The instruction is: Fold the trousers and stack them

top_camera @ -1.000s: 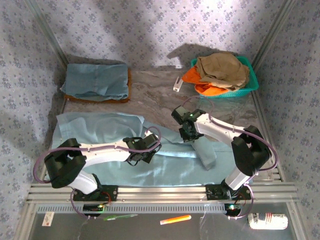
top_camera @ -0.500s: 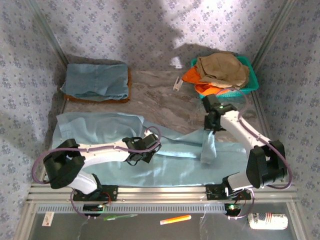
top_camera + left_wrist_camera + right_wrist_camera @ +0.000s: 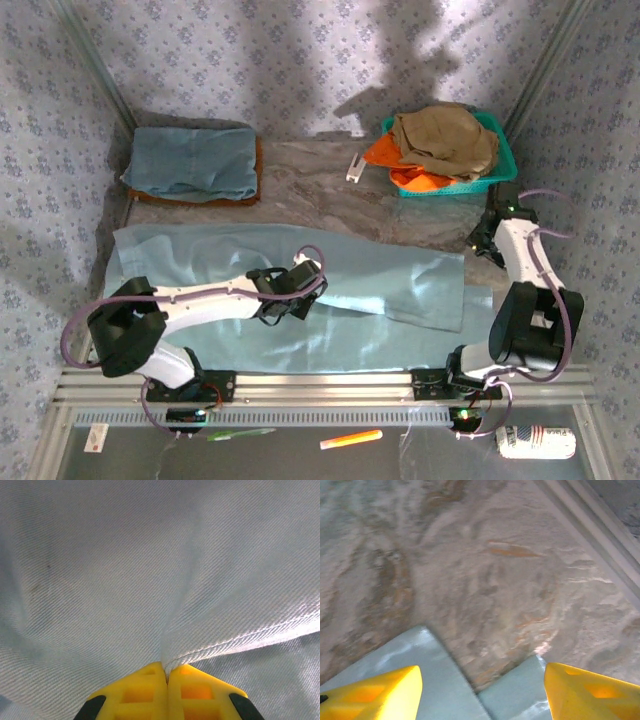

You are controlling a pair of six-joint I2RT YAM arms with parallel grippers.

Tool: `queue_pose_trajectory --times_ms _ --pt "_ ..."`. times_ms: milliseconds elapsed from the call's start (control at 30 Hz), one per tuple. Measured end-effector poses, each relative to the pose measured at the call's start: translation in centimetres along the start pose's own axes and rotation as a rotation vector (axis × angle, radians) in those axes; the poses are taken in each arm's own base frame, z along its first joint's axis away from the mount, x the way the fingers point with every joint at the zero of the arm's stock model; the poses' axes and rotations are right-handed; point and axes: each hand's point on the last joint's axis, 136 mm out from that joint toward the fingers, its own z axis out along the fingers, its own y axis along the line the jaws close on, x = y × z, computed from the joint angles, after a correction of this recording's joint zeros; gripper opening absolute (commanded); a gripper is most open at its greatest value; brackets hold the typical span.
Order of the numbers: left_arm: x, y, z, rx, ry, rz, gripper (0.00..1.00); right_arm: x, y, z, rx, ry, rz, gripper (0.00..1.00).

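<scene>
While the left jaws pinch a fold of the trousers, the right jaws stand open.

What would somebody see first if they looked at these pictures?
Probably the big pale blue trousers spread out across the front of the table, with the left tool pinched shut on the cloth near the middle. Next, the green basket at the far right, holding tan clothes over orange clothes.

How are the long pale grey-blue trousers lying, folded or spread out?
Spread out: the long pale grey-blue trousers lie flat along the table, both legs stretched rightward, unfolded. The left gripper pinches the cloth.
</scene>
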Motion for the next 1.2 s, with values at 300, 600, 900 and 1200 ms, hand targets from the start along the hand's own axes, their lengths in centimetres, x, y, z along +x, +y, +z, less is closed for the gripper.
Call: queue_pose_trajectory --times_ms 300,600,900,1200 --pt "-2.6 -1.1 -2.5 0.048 -0.028 0.009 0.89 7.4 9.2 -0.6 -0.24 0.113 -0.258 0.1" --pt "-9.1 3.4 -4.2 0.048 -0.125 -0.165 0.86 10.3 10.4 6.3 -0.134 0.32 -0.285 0.01" --pt "-7.9 2.8 -0.8 0.05 -0.018 -0.151 0.85 7.4 18.0 7.1 -0.075 0.199 -0.486 0.07" --pt "-12.2 0.2 1.1 0.099 -0.021 -0.129 0.85 7.6 18.6 4.7 -0.004 0.073 -0.585 0.53"
